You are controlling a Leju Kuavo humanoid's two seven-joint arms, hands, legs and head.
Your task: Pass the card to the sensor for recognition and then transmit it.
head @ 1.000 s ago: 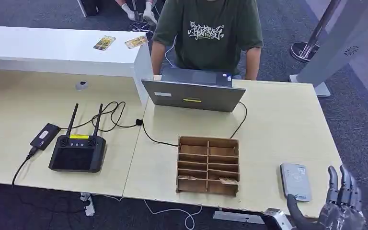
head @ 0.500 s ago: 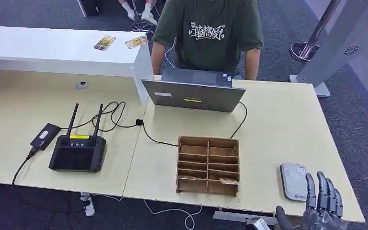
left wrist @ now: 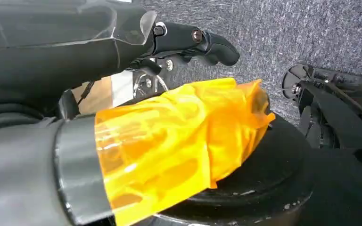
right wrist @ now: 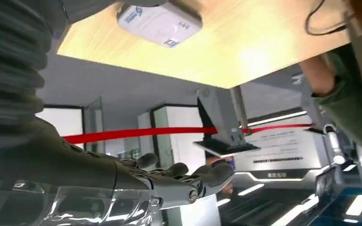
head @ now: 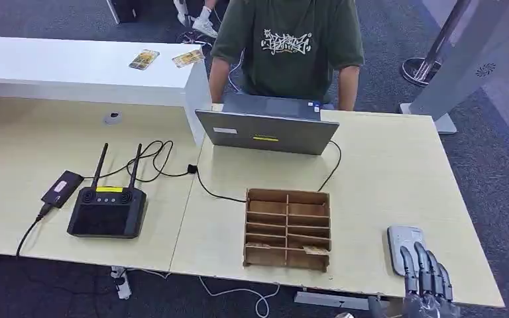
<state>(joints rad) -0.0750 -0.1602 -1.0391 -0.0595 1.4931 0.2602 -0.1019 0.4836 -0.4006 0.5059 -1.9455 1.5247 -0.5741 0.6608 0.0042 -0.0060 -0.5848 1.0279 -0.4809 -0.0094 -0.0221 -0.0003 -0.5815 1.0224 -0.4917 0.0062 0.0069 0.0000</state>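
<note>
Right hand [head: 427,285] at the counter's [head: 384,172] near right edge, fingers straight and apart, holding nothing; its tips overlap the near end of the sensor [head: 405,246] in the head view, contact not clear. Left hand [left wrist: 195,40] hangs low over the floor; whether it is spread or curled, cannot tell.

Card [head: 316,250]: a pale sliver in the near right compartment of the tray [head: 287,228], standing on edge or leaning against the divider. Long axis runs across the counter, left to right; which way it faces, too small to tell.

Risks, as judged:
- Hand sits at the sensor, card is in the tray beside it; a sweep toward the tray could nudge the sensor off the near edge
- Card stands between thin dividers; wide fingers may snag the wall, drag the tray, or push the card deeper instead of lifting it
- A shallow pinch on the card's top edge may slip on the way to the sensor
</note>
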